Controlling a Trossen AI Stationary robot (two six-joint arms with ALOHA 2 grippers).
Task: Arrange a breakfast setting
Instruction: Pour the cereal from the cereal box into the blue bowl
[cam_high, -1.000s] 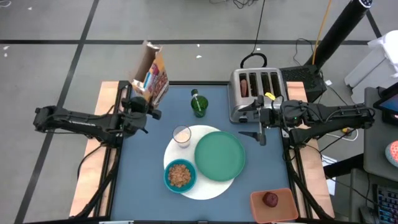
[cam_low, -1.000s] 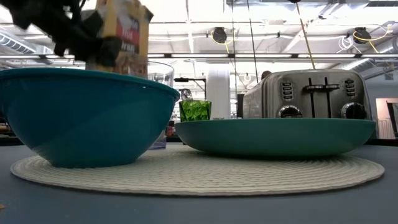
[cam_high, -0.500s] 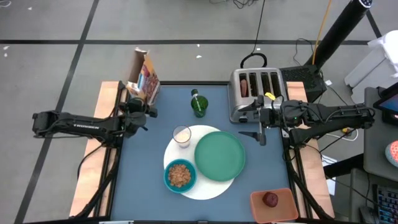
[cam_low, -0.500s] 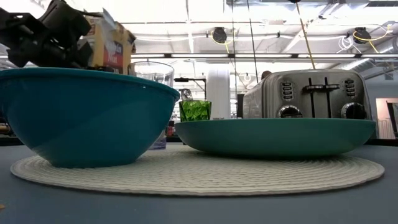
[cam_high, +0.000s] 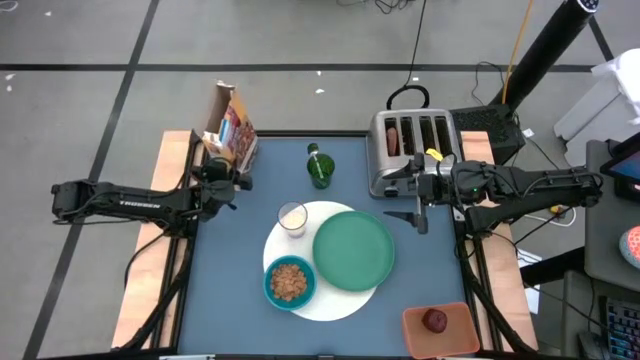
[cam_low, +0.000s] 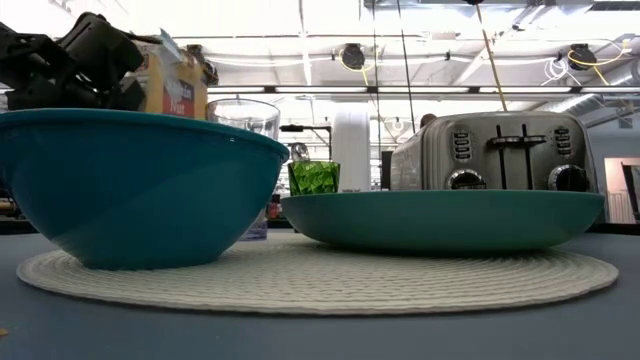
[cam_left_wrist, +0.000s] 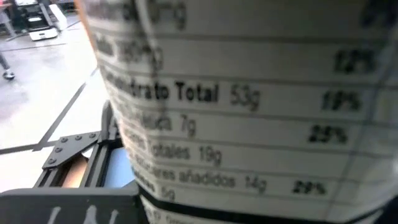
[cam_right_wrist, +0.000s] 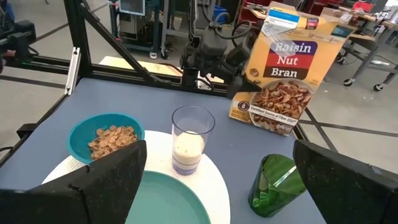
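A white round mat (cam_high: 335, 303) carries a green plate (cam_high: 353, 250), a teal bowl (cam_high: 290, 282) of cereal and a small glass (cam_high: 292, 218) with some milk. A green cup (cam_high: 320, 168) stands behind them. A red fruit (cam_high: 435, 320) lies on the orange tray (cam_high: 440, 338). Something brown (cam_high: 392, 139) sits in a toaster slot. No spoon shows plainly. My left gripper (cam_high: 226, 170) is shut on a Raisin Nut Bran box (cam_right_wrist: 283, 74) at the table's far left corner. My right gripper (cam_high: 415, 215) hangs open and empty in front of the toaster. My left gripper holds the cereal box at the narrow side with the nutrition panel (cam_left_wrist: 236, 124), which fills its wrist view and hides the fingers. It comes level from the table's left side, about halfway up the box (cam_right_wrist: 241, 59). The box leans, its open top up; whether its bottom (cam_right_wrist: 261, 124) touches the table I cannot tell.
The silver four-slot toaster (cam_high: 412, 150) stands at the far right, close behind my right gripper. Bare blue table (cam_high: 225, 270) lies along the left side and the near edge. The room with benches and frames shows beyond the table.
My left gripper has gone toward the table's left edge and down with the cereal box. The box has come lower and stands less tipped than before, now at the far left corner. My right arm has kept still.
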